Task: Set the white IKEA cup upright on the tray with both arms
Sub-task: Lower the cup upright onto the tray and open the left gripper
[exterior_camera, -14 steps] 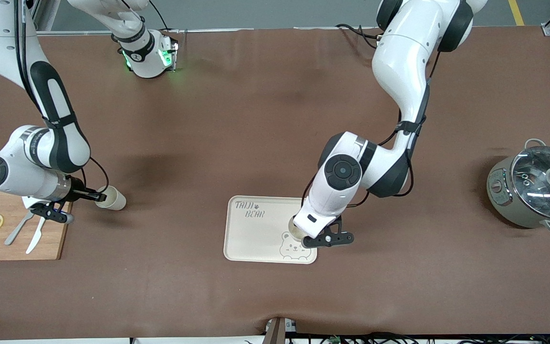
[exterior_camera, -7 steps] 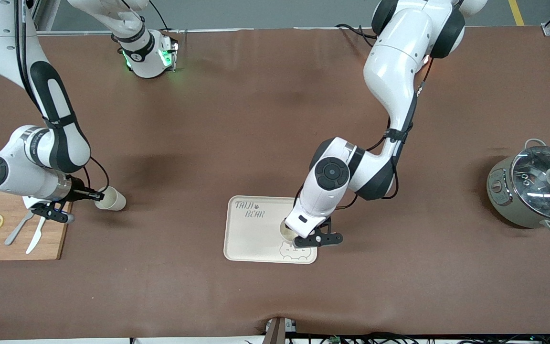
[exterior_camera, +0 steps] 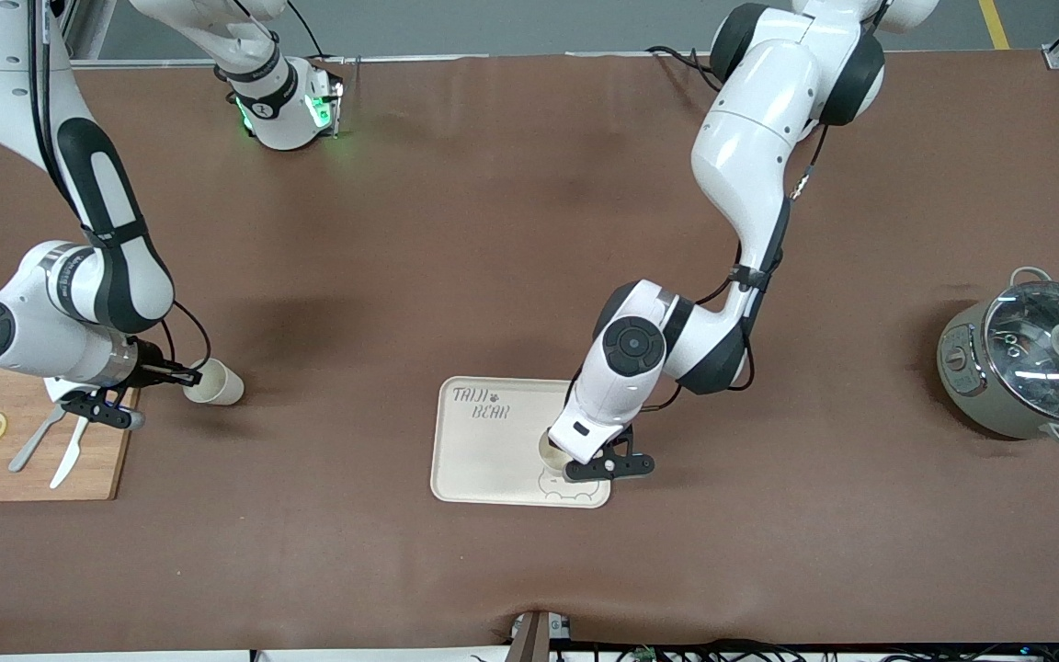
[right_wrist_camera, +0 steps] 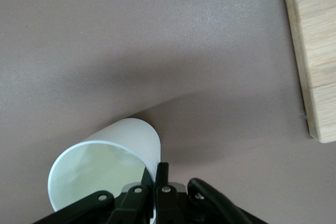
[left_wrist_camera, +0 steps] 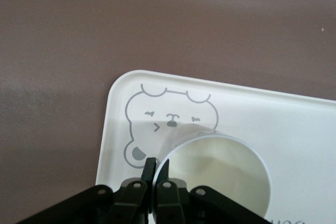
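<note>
My left arm has carried its cup [exterior_camera: 552, 450] lower over the tray [exterior_camera: 483, 460]; both jaws pinch cup rims. Next: set down, release.

table [exterior_camera: 493, 230]: brown | on it: tray [exterior_camera: 483, 460], cutting board [exterior_camera: 33, 478], pot [exterior_camera: 1030, 368], cup [exterior_camera: 217, 382]

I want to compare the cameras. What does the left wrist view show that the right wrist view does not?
Only the left wrist view: the tray with its bear drawing, and the left gripper shut on an upright cup's rim.
Only the right wrist view: the cutting board's edge, and the right gripper shut on a tilted cup.
Both: brown table.
</note>
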`<act>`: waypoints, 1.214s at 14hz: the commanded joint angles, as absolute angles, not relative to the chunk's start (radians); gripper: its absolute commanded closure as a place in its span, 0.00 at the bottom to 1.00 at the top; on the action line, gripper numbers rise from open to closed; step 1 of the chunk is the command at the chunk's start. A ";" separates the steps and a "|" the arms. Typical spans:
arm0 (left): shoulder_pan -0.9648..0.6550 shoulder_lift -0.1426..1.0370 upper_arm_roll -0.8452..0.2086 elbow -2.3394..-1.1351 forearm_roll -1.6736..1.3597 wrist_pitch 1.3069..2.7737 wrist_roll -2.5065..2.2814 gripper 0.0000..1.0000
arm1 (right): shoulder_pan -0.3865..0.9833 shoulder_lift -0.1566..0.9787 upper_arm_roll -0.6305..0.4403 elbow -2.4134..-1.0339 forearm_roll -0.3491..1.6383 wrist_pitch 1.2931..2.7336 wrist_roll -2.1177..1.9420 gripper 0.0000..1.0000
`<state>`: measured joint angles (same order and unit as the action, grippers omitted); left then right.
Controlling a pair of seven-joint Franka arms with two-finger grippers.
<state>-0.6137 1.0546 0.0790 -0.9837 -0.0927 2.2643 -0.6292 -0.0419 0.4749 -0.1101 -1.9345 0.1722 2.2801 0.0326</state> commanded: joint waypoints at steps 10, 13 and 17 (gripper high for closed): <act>-0.612 1.077 0.084 -0.974 -0.104 2.295 -0.640 0.00 | -0.046 0.437 -0.106 -1.876 0.249 2.108 0.028 1.00; -0.609 1.068 0.086 -0.973 -0.104 2.307 -0.637 0.00 | -0.044 0.437 -0.106 -1.871 0.249 2.108 0.028 1.00; -0.606 1.014 0.087 -0.973 -0.103 2.283 -0.640 0.00 | -0.044 0.433 -0.104 -1.862 0.259 2.079 0.029 1.00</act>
<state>-0.6028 1.0587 0.0817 -0.9667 -0.0928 2.3083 -0.6293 -0.0414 0.4500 -0.1089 -1.8667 0.2337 2.1077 0.0326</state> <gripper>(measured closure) 0.009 0.978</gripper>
